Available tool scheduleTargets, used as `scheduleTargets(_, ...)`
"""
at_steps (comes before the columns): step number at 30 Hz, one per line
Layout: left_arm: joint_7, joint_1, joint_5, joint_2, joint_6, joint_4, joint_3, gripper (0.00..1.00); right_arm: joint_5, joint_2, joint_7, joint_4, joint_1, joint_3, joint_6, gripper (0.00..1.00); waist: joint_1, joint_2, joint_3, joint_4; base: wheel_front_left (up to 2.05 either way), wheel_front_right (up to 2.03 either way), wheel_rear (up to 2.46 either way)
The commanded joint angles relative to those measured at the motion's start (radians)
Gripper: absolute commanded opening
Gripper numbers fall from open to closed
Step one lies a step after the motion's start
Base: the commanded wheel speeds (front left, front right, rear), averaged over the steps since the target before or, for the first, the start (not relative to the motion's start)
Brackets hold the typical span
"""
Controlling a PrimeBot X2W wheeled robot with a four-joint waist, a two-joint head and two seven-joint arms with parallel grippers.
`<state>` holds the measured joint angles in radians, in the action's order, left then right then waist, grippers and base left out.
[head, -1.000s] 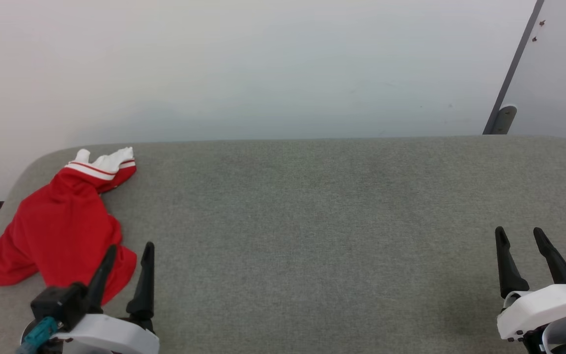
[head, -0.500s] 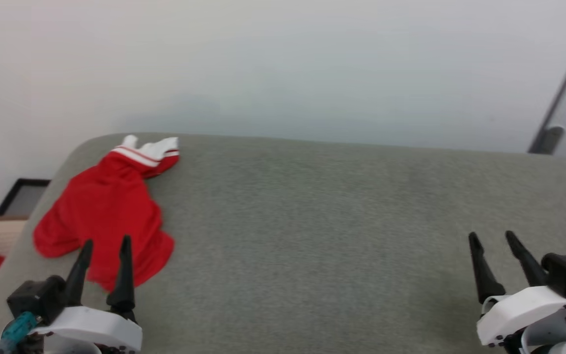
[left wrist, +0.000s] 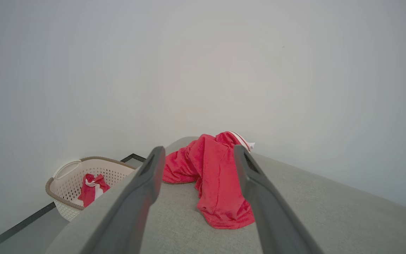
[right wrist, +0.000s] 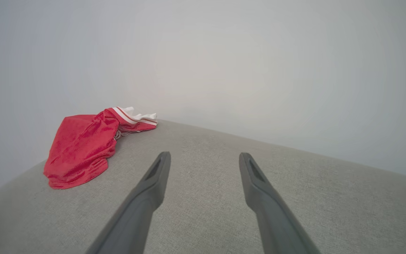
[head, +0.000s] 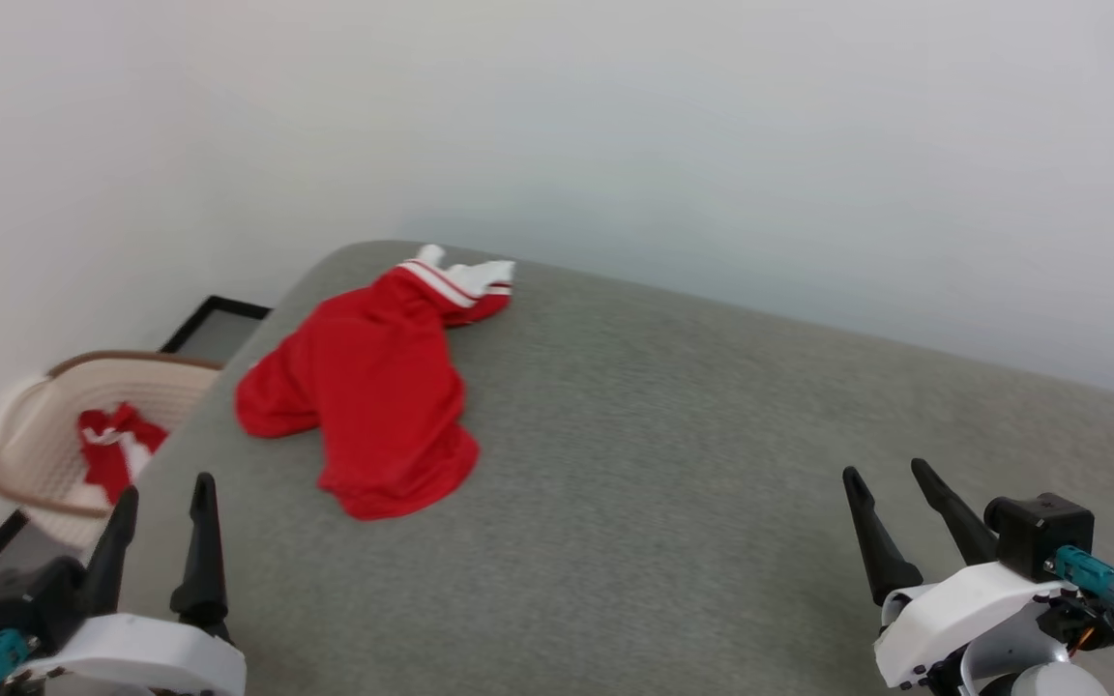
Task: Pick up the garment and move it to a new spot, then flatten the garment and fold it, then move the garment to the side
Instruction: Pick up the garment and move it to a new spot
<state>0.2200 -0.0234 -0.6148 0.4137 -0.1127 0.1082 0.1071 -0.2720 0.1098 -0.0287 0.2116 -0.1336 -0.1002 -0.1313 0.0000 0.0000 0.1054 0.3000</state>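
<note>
The garment (head: 373, 382) lies crumpled at the far left corner of the grey padded table (head: 673, 483), mostly red, with a white sleeve and striped trim at its far end. In the left wrist view the garment (left wrist: 213, 180) sits ahead between my fingers, apart from them. In the right wrist view the garment (right wrist: 83, 146) is far off to the left. My left gripper (head: 164, 488) hovers open near the table's left front edge, short of the cloth. My right gripper (head: 888, 472) stands open at the lower right with nothing between its fingers.
A beige wicker basket (head: 30, 454) holding a smaller red-and-white cloth (head: 117, 449) stands on the floor left of the table; the left wrist view shows the same basket (left wrist: 65, 183). A pale wall rises behind the table.
The head camera has swung left, so the whole picture shifted right and the basket came into view. The garment lies unchanged. Both grippers stay open.
</note>
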Motion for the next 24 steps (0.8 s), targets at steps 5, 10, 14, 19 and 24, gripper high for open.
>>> scheduleTargets(5, -0.013, 0.027, -0.014, 0.012, -0.019, -0.030, -0.015, 1.00, -0.008, -0.006, -0.016, 0.022, -0.014, -0.014, 0.001, 1.00, 0.0000, 0.0000, 0.027, 0.092, 0.00, 0.00, 0.00)
scheduleTargets(10, -0.025, 0.035, -0.030, 0.016, -0.020, -0.045, -0.023, 1.00, -0.011, -0.005, -0.023, 0.030, -0.015, -0.018, 0.001, 1.00, 0.0000, 0.0000, 0.021, 0.091, 0.00, 0.00, 0.00)
scheduleTargets(14, -0.048, 0.009, -0.050, 0.022, -0.005, -0.046, -0.024, 1.00, -0.010, 0.001, -0.022, 0.032, -0.020, -0.016, 0.001, 1.00, 0.0000, 0.0000, 0.005, 0.070, 0.00, 0.00, 0.00)
scheduleTargets(19, -0.107, -0.066, -0.101, 0.046, 0.037, -0.020, -0.029, 1.00, -0.002, 0.010, -0.010, 0.023, -0.028, -0.011, 0.001, 1.00, 0.0000, 0.0000, -0.028, 0.026, 0.00, 0.00, 0.00)
scheduleTargets(24, -0.187, -0.181, -0.155, 0.095, 0.099, 0.059, -0.035, 1.00, 0.012, 0.023, 0.007, -0.005, -0.046, -0.005, 0.001, 1.00, 0.0000, 0.0000, -0.082, -0.032, 0.00, 0.00, 0.00)
